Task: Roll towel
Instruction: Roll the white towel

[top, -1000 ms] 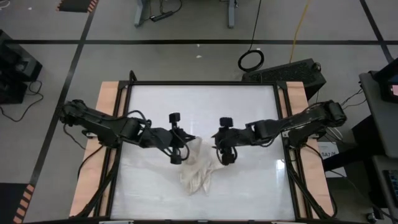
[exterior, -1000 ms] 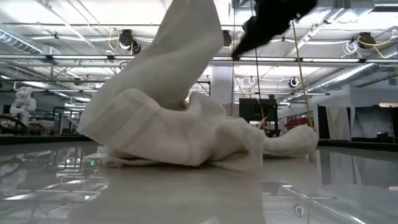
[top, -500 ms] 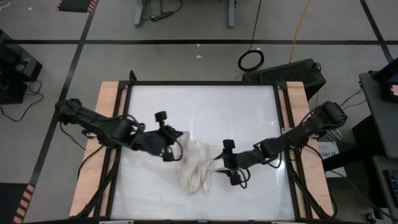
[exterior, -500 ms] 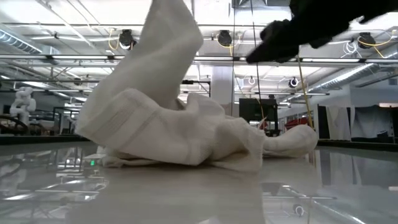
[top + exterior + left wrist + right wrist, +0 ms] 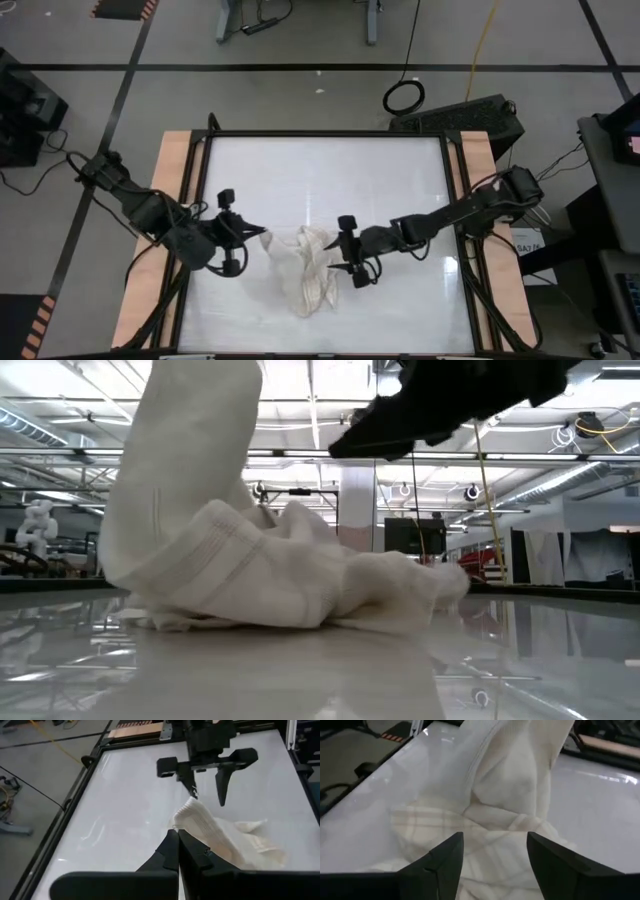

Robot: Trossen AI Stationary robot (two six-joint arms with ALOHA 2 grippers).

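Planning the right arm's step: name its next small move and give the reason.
Probably lower the open right pincer onto the towel and close. The cloth lies bunched, one corner lifted by the shut left pincer, and the right fingers hover just over its folds without gripping.

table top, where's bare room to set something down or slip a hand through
The table is bare across its far half, and along the near edge in front of the towel. The middle band is crowded: the left gripper, shut on the towel, and the open right gripper flank the heap.
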